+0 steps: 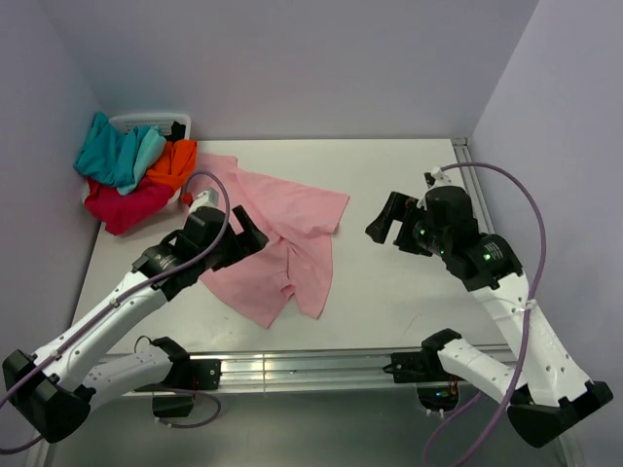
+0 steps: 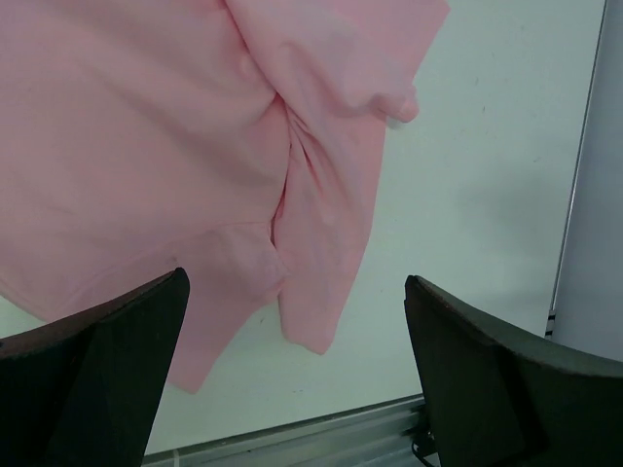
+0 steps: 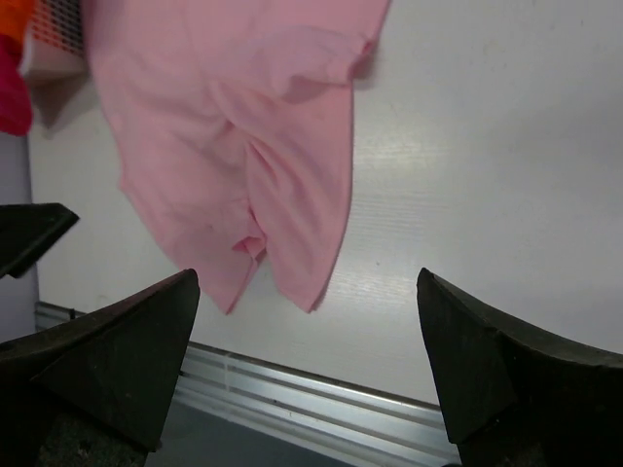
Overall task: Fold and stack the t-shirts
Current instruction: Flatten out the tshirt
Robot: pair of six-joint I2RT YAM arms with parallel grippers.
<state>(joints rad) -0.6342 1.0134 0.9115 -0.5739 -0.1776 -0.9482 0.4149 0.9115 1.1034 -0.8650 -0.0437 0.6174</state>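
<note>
A light pink t-shirt [image 1: 282, 238] lies rumpled on the white table, also in the left wrist view [image 2: 146, 146] and the right wrist view [image 3: 243, 126]. Teal [image 1: 115, 151], orange [image 1: 173, 161] and crimson red [image 1: 125, 204] t-shirts are heaped at the back left over a white basket [image 1: 156, 122]. My left gripper [image 1: 248, 233] is open and empty, held over the pink shirt's left part. My right gripper [image 1: 389, 222] is open and empty, above bare table to the right of the pink shirt.
A metal rail [image 1: 321, 365] runs along the table's near edge. Lilac walls close in the back and both sides. A rail [image 1: 467, 161] runs down the table's right edge.
</note>
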